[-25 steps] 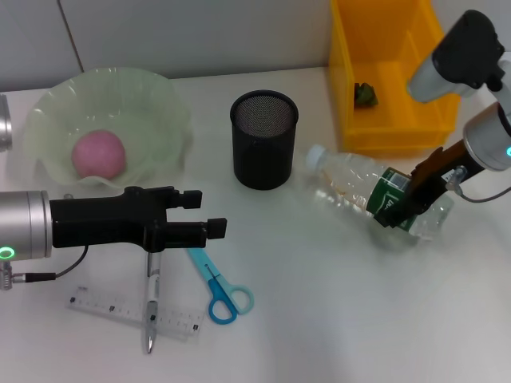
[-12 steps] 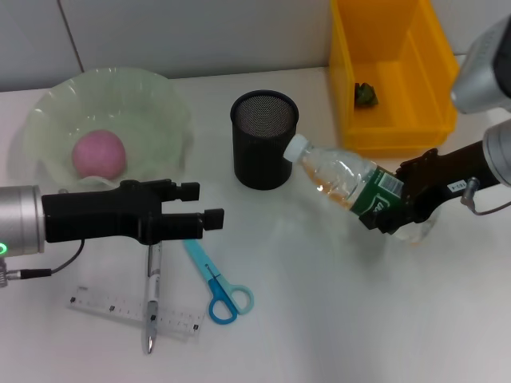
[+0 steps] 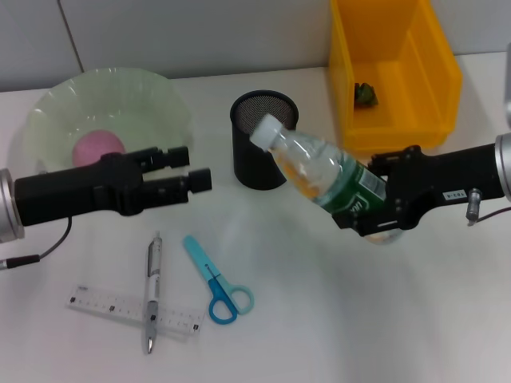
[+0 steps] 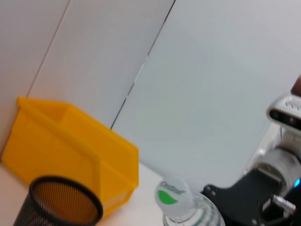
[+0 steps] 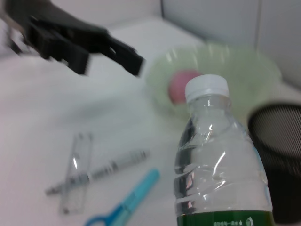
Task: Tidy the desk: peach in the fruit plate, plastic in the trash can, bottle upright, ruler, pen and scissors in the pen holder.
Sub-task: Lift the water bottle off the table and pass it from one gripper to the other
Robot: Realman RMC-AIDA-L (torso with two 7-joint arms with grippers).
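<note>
Head view: the right gripper (image 3: 375, 214) is clamped on the bottle (image 3: 323, 177), which is tilted, cap toward the pen holder (image 3: 263, 140). Best to finish rotating until vertical, then lower squarely onto the table (image 3: 335, 319) — releasing early risks toppling. The left gripper (image 3: 182, 169) hovers open near the fruit plate (image 3: 152, 96).

A white desk (image 3: 335, 319) stands against a pale grey panelled wall (image 3: 200, 36).

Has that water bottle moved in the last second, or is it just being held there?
Yes. The right gripper has tipped the bottle up off the desk; its cap now overlaps the pen holder rim, instead of lying to the holder's right.
</note>
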